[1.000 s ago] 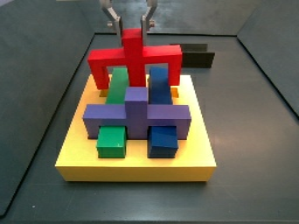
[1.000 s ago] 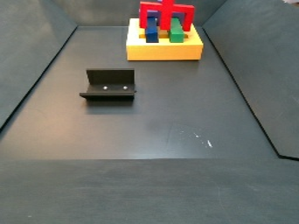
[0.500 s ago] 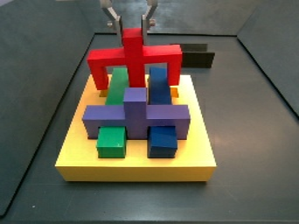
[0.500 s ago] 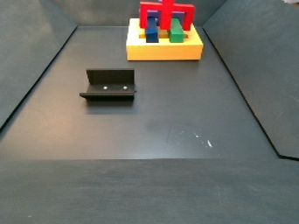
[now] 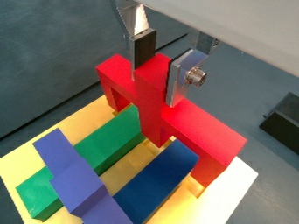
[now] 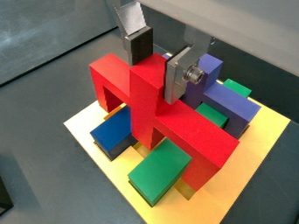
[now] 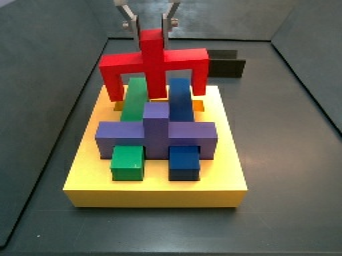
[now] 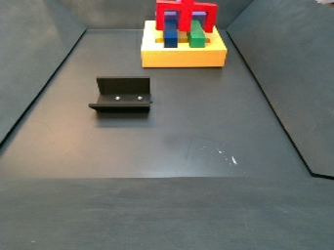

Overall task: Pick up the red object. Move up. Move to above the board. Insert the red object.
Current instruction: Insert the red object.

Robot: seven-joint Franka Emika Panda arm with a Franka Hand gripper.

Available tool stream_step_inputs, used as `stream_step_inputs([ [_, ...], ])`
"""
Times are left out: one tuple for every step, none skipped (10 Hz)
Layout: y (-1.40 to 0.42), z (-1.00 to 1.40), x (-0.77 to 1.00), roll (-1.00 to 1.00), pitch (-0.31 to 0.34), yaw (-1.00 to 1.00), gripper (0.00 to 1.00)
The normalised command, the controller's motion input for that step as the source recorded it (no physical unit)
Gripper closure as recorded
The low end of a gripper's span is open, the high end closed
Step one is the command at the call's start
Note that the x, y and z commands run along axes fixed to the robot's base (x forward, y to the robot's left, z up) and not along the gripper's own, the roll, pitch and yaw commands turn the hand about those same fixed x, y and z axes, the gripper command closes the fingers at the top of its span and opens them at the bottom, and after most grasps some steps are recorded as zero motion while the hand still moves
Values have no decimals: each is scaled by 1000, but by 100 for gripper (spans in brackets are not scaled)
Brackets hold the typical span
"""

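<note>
red object [image 5: 163,109] clamped by its stem in the gripper [image 5: 163,54] over the board [image 7: 214,185].

You have one gripper [image 7: 148,22] at top centre, one red object [image 7: 152,64], one board [image 7: 156,182], one purple block [image 7: 156,130], one green bar [image 5: 84,157], one blue bar [image 5: 155,179], one fixture [image 8: 123,95]

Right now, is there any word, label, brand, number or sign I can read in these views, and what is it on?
None: no readable text in any view.
The red object, the board, the fixture and the gripper, shut on the red object's stem above the board, all look unmarked.
</note>
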Motion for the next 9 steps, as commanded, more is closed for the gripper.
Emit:
stream_step_inputs([
  [0, -140, -29, 0, -39, 0, 100],
  [-26, -134, 0, 0, -40, 0, 100],
  [-29, -191, 0, 0, -31, 0, 100],
  [-37, -226, 0, 0, -29, 0, 100],
  [-49, -194, 0, 0, -3, 0, 100],
  [-66, -214, 29, 0, 0, 0, 100],
  [-69, -220, 66, 7, 0, 0, 100],
  [-23, -189, 129, 17, 1, 0, 100],
  [0, -126, 137, 39, 44, -9, 100],
])
